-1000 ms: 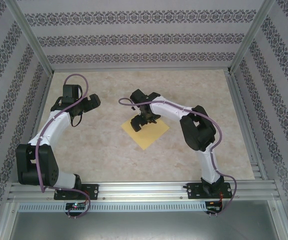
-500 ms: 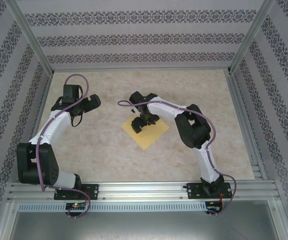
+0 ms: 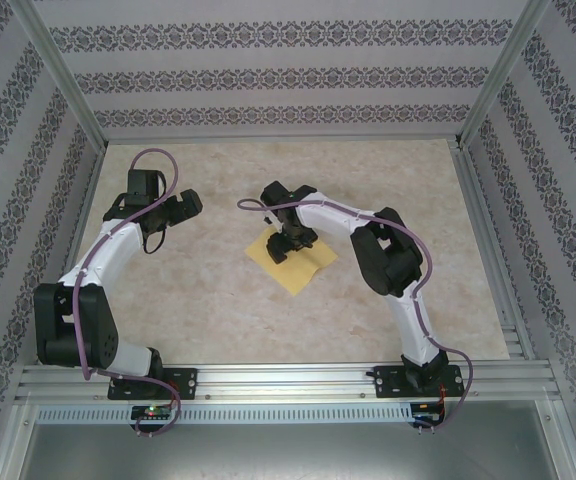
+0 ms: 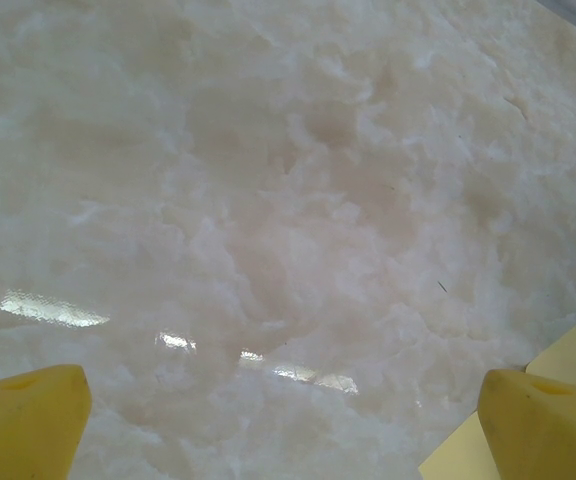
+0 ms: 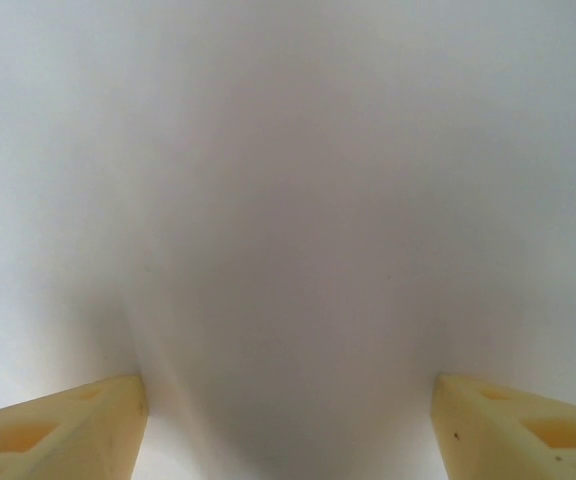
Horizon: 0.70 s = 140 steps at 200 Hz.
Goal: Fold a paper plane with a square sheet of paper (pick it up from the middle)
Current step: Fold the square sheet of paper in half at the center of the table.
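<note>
Now: the paper point(image 3: 306, 270) lies on the tabletop point(image 3: 398, 180), in the middle, between the two arms.
Right gripper point(image 3: 290, 243): it is down on the middle of the paper. Its fingers point(image 5: 58, 430) are apart. You cannot tell if they have pinched any paper.
Left gripper point(image 3: 175, 206): it hangs over bare tabletop, off to the left of the paper, not touching it. Its fingers are wide apart and hold nothing. One paper corner peeks in beside one finger.
Weight: very light. A small bump could slide it.
Feel: thin and floppy. It will likely bend and droop when you lift it, and it will keep any crease you press in.
Slippy: the tabletop looks smooth and shiny, so the paper will likely slide rather than stay put.
Breaks: it will not snap, but a hard squeeze could wrinkle or tear it.
Where to hold: the middle, as the task says. Press down, bring the fingers together slowly, and let a small hump of paper rise between them.
Watch out: flat paper gives you no edge to grab, so you may pinch nothing.
</note>
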{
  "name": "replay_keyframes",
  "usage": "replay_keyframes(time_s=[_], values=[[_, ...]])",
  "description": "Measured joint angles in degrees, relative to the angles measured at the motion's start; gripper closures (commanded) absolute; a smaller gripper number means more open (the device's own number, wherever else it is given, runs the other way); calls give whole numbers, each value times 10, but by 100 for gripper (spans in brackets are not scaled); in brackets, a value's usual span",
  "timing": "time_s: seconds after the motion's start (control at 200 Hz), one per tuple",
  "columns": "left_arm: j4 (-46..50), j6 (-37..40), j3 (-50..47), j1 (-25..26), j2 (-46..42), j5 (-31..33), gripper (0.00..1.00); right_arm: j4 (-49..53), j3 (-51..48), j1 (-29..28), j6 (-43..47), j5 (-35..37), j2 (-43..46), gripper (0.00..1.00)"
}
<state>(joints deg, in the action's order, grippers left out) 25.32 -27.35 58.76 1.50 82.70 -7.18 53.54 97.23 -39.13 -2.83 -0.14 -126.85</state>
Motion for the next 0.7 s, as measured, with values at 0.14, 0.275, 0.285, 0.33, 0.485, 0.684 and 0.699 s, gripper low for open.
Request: replay_keyframes(time_s=[0.14, 0.275, 0.285, 0.33, 0.485, 0.684, 0.699], values=[[-6, -2, -4, 0, 0, -9, 1, -27, -28, 5, -17, -11, 20, 63], [-34, -9, -42, 0, -5, -35, 2, -73, -86, 6, -63, -75, 62, 69], [-36, -10, -45, 0, -6, -37, 2, -80, -92, 6, -68, -81, 66, 70], [-46, -15, -63, 0, -10, -49, 2, -105, -117, 6, -85, -112, 87, 70], [-90, -35, -116, 2, -24, -97, 4, -245, -203, 7, -184, -234, 169, 68], [-184, -78, -177, 23, -30, -153, 4, -375, -235, 15, -279, -307, 176, 66], [-191, -82, -181, 26, -30, -157, 4, -379, -236, 17, -283, -308, 174, 65]])
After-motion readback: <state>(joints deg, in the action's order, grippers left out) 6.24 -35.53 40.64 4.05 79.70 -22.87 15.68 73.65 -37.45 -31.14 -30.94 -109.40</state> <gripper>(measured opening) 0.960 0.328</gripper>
